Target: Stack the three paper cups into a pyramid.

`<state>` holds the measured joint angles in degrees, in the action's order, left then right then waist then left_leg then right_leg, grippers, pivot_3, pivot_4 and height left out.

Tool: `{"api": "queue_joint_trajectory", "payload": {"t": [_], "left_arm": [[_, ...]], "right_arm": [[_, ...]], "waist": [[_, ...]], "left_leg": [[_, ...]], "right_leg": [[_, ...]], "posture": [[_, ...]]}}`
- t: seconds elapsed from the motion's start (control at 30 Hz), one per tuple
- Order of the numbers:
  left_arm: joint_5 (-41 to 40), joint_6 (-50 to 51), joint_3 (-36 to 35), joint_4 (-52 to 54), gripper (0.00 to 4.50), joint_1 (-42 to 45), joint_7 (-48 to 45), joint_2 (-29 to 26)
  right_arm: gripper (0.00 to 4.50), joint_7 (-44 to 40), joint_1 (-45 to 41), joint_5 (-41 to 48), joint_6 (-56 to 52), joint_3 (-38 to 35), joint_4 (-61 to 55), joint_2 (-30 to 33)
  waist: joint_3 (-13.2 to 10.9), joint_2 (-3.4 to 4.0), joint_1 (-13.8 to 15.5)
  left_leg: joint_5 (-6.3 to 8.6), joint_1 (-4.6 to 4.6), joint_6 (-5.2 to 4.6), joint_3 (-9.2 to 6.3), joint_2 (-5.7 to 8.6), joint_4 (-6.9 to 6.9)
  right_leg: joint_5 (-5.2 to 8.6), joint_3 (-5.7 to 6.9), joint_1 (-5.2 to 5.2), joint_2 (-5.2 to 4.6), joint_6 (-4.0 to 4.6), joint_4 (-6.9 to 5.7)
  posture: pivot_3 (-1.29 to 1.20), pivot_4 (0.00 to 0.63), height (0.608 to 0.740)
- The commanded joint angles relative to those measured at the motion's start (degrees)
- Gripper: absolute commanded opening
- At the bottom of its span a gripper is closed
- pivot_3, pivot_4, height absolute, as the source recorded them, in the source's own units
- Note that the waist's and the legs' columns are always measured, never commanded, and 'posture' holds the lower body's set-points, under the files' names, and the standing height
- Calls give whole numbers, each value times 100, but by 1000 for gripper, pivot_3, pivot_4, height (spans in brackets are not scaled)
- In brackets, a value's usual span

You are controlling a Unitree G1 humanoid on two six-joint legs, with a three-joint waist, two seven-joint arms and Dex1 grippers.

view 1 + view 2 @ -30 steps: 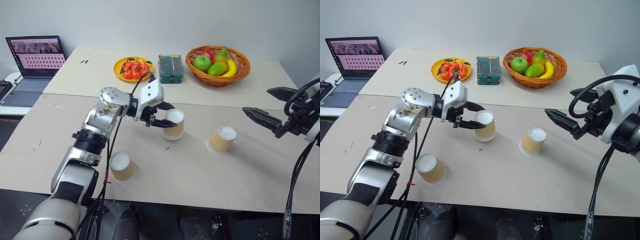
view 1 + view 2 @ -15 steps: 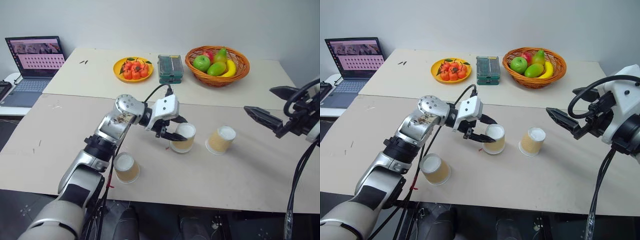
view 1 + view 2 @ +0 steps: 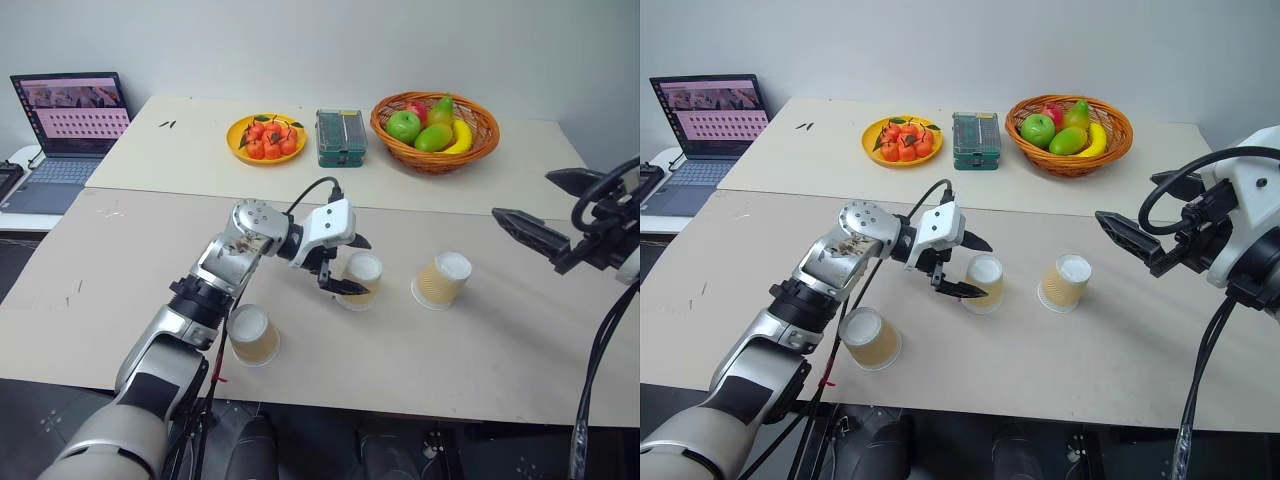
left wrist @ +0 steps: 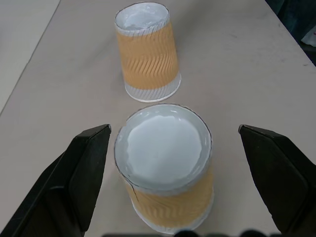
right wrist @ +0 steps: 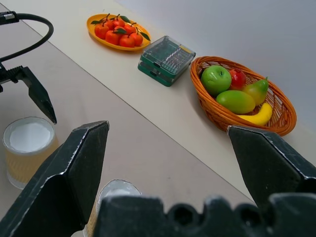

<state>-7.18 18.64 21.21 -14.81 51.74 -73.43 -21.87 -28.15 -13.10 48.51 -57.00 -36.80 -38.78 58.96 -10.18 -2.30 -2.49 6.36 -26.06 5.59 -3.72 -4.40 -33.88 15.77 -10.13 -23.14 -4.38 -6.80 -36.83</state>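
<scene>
Release step: left gripper fingers spread wide, clear of middle cup, standing mid-surface near right cup. Withdraw straight back without brushing. Third cup near front edge. Right gripper fingers open, empty.

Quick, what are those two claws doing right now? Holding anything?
Left gripper: open, fingers either side of the middle paper cup, not gripping it.
Right gripper: open, holding nothing, above the table.

Three tan, wavy-ribbed paper cups with white ends on a beige table; black fingers.
</scene>
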Motion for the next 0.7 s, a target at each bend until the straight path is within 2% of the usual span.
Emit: {"api": "queue_joint_trajectory", "payload": {"t": [0.03,0.23,0.33,0.47,0.7], "left_arm": [[-224,211,-287,276,4452,142,35,-34],[-1020,904,-1129,889,4452,346,98,-223],[-1272,1221,-1322,1274,4452,265,104,-429],[-1584,1802,-1570,1902,4452,159,213,-886],[-1952,2634,-2211,2250,4452,26,689,-1680]], "right_arm": [[4500,21,-62,-42,101,-115,9,78],[4500,-25,-105,-63,165,-30,76,90],[4500,-36,-117,-66,172,-34,93,98],[4500,-91,-150,-125,274,110,157,60],[4500,-389,-351,-303,665,699,542,2]], "waist": [[0,0,1],[0,0,-7],[1,3,-22],[3,5,-11],[3,5,-65]], "left_leg": [[0,0,0,0,0,0],[0,0,0,0,0,0],[0,1,0,0,-1,3],[0,5,0,-1,0,0],[-1,9,-1,-1,-1,-1]], "right_leg": [[0,0,0,0,0,0],[0,0,-1,0,0,0],[1,0,-1,0,-1,-1],[1,0,4,0,-2,-3],[2,0,3,1,-1,-5]], "posture": [[0,150,740],[0,150,740],[0,150,740],[0,150,740],[0,150,740]]}}
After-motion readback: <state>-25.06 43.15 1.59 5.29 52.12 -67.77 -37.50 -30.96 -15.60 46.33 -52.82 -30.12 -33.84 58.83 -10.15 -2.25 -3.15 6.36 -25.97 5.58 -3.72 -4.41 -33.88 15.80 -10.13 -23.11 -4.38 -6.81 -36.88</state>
